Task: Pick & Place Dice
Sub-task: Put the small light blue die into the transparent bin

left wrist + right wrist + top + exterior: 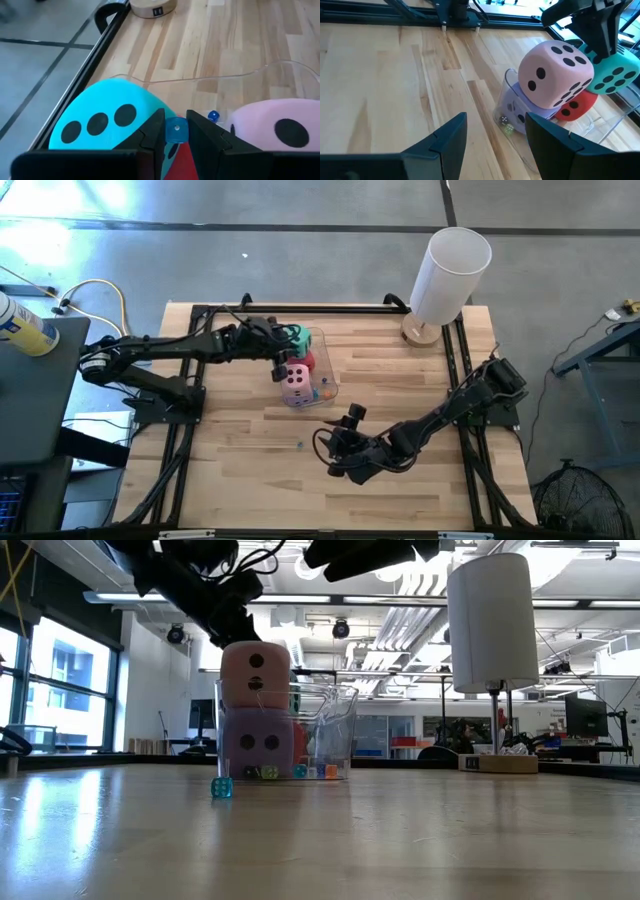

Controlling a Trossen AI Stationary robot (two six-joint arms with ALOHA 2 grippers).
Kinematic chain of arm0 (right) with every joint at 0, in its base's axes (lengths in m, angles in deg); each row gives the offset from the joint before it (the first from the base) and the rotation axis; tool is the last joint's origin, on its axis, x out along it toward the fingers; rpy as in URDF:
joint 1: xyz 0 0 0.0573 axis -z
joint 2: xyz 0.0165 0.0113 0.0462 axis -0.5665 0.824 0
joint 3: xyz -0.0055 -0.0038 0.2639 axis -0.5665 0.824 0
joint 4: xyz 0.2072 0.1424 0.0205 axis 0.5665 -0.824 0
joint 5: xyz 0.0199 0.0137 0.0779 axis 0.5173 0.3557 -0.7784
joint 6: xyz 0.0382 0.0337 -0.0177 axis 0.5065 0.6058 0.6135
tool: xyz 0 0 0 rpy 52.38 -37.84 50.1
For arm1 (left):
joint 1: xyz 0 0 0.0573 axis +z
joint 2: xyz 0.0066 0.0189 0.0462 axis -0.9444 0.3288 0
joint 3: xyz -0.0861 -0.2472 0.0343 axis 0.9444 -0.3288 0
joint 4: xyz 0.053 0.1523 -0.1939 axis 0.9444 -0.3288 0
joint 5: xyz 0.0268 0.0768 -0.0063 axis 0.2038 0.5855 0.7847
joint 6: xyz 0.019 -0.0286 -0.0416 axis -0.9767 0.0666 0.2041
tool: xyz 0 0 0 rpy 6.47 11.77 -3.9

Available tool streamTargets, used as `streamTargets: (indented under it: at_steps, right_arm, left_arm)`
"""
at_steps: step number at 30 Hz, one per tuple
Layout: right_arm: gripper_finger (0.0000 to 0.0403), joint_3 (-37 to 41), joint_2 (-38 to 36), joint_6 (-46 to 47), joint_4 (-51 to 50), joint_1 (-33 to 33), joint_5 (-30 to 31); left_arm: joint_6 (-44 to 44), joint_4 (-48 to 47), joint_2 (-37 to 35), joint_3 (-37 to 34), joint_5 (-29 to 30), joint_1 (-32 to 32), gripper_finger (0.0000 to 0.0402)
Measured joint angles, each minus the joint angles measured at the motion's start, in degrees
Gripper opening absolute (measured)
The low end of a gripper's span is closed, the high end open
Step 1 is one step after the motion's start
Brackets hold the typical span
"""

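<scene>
Clear container (322, 370) holds pink die (296, 385) on purple die (258, 742), red die (575, 106), teal die (615, 74) | left gripper (176, 132) above them pinches small blue die | release die gently inside | right gripper (496, 131) spread, empty, aside.

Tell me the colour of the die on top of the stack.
Pink die with dark pips, clearest in the right wrist view.

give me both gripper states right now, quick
left gripper: shut on a small blue die, above the clear container.
right gripper: open, holding nothing, over the bare table.
</scene>
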Motion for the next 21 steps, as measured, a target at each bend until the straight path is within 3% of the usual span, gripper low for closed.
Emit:
streamTargets:
  at_steps: [13, 21]
  right_arm:
    - [0.0192, 0.0, 0.0, -0.9, 0.0, 0.1, 0.4]
    - [0.0192, 0.0, 0.0, -0.9, 0.0, 0.0, 0.4]
  left_arm:
    - [1.2, 0.6, -0.2, 0.0, 1.0, -4.1, 0.0075]
    - [-3.6, 2.1, -0.2, 0.0, 3.8, -6.3, 0.0075]
